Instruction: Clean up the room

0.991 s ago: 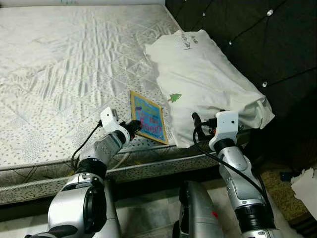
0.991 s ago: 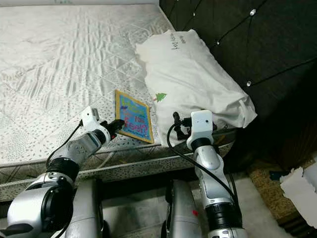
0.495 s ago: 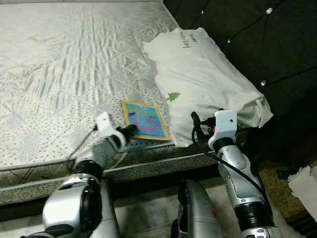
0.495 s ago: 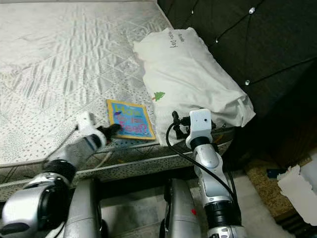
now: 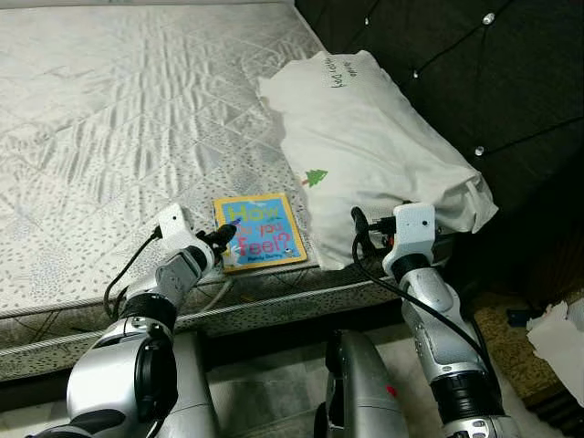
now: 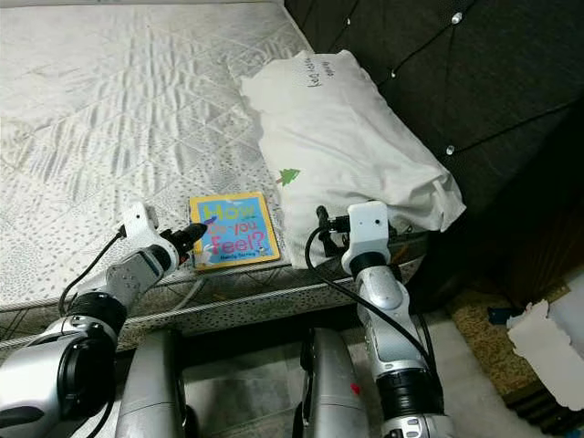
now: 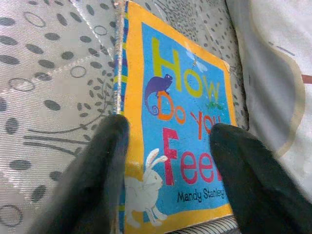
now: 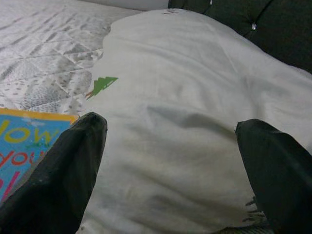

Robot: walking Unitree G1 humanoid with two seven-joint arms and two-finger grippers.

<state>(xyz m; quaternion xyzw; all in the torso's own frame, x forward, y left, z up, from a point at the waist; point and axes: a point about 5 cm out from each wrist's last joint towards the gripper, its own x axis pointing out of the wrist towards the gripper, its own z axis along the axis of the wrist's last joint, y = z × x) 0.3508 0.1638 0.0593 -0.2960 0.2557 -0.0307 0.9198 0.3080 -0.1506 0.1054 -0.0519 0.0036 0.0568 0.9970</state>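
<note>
A yellow-bordered blue picture book (image 5: 260,233) lies flat on the mattress (image 5: 109,109) near its front edge, title facing up. My left gripper (image 5: 224,239) is at the book's left edge. In the left wrist view its two fingers stand open over the lower part of the book (image 7: 180,122), one finger (image 7: 105,161) by the spine side. A white pillow (image 5: 365,137) lies against the headboard to the right of the book. My right gripper (image 5: 360,233) hovers open at the pillow's front edge, and the pillow (image 8: 185,97) sits between its spread fingers in the right wrist view.
A dark tufted headboard (image 5: 474,73) rises behind the pillow on the right. White crumpled paper (image 5: 558,336) lies on the floor at the far right, beside a brown rug (image 5: 506,333). The mattress's speckled fabric side runs along the front edge.
The book has slid left and turned so its title now reads upright. My left gripper moved along with it. The right arm has stayed by the pillow.
</note>
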